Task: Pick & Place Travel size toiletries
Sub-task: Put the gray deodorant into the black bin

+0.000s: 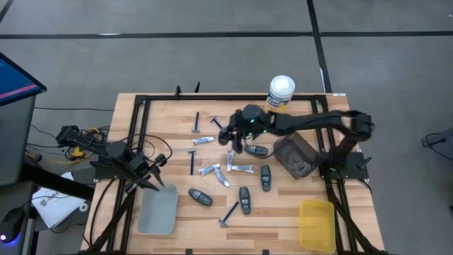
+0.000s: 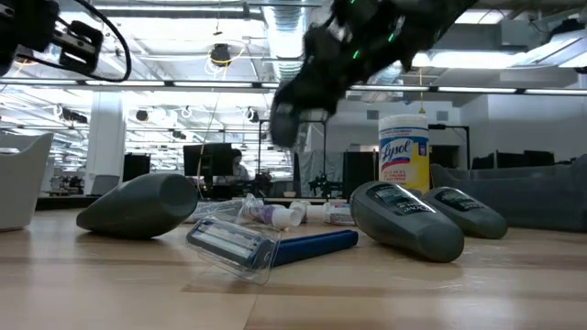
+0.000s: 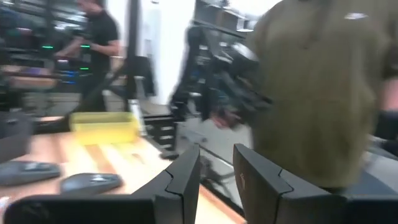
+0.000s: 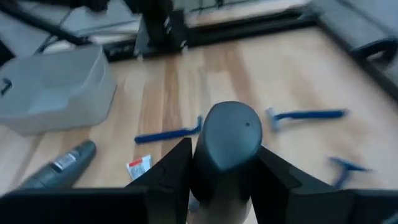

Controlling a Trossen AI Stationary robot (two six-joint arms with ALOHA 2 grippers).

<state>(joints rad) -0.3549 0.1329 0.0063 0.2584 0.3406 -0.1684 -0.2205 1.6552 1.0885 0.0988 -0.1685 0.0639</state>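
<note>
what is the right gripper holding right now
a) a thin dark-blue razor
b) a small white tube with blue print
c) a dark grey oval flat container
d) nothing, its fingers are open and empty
c: in the right wrist view, the right gripper has its two dark fingers closed on a dark grey oval flat container, held above the wooden table, where blue razors lie.

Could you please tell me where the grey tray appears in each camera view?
High view: grey tray at the table's lower left.
Low view: the tray at the left edge.
Left wrist view: not in it.
Right wrist view: the tray beyond the right gripper, which holds a dark grey oval container.
Shared landmark: the wooden table.
</note>
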